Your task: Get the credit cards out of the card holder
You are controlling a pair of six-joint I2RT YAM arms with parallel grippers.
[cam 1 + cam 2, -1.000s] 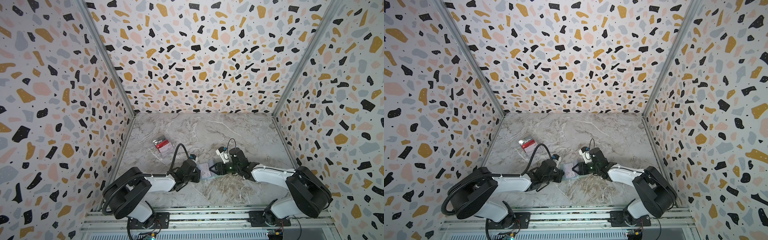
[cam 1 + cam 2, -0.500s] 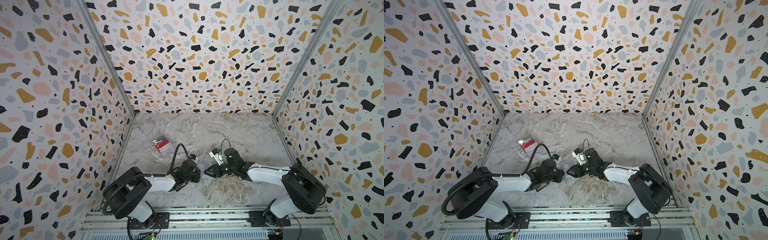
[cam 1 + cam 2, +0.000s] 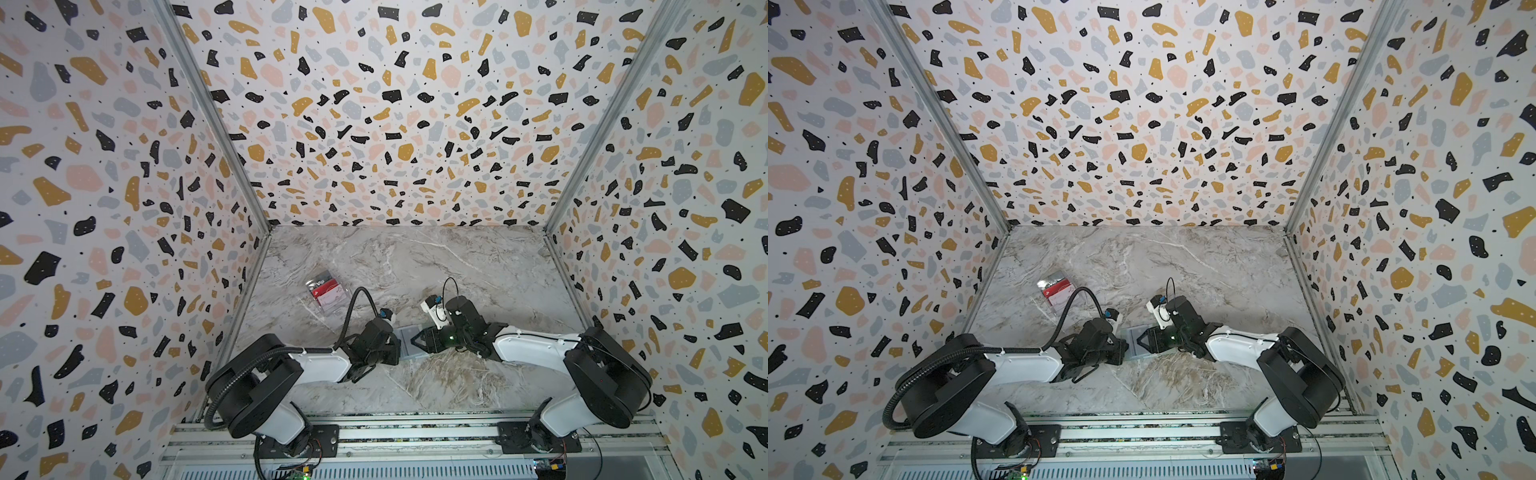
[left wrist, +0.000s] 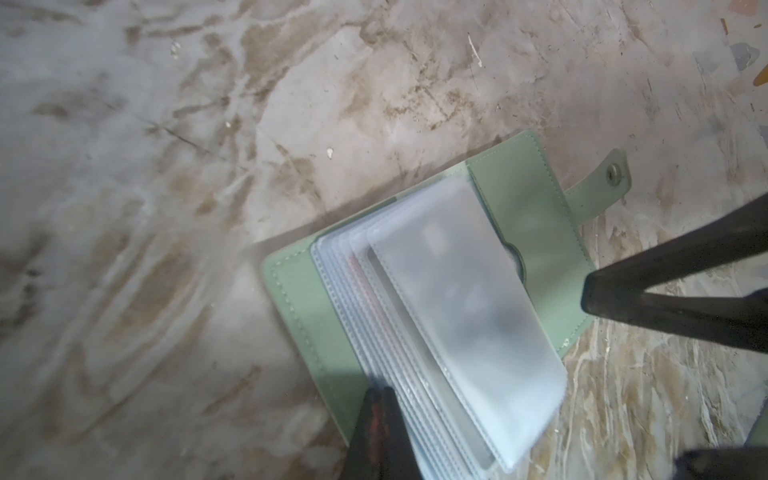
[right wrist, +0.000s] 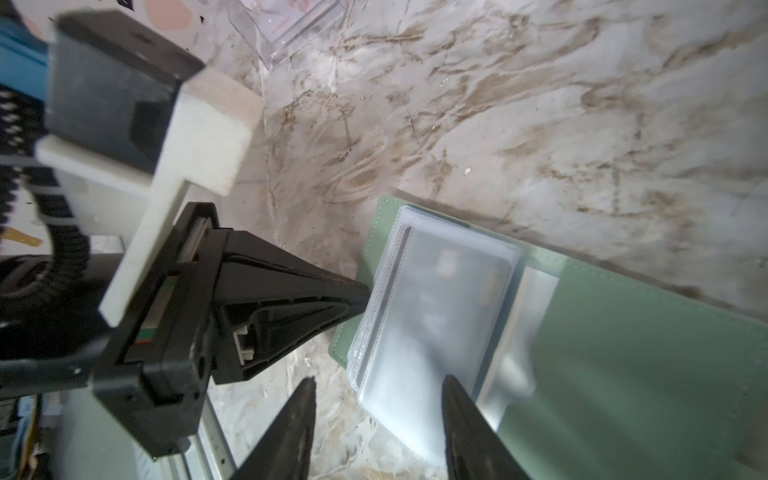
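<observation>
My right gripper (image 5: 379, 380) has slid in over the card holder (image 5: 623, 353) and stayed part open. Its jaws are spread, with one finger over the corner of the frosted plastic sleeves (image 5: 436, 324). My left gripper (image 5: 362, 291) is pressed together, its tip against the sleeves' stitched edge. The mint-green holder lies open and flat on the marble-look table (image 5: 540, 104), between both grippers.

Terrazzo-patterned walls (image 3: 374, 124) enclose a grey-brown marbled tabletop (image 3: 457, 257) on three sides.

White arm links (image 3: 320, 365) with black joints, ribbed black cable (image 5: 68, 241), tapered black fingers (image 5: 291, 432), white camera mount (image 5: 208, 137)
</observation>
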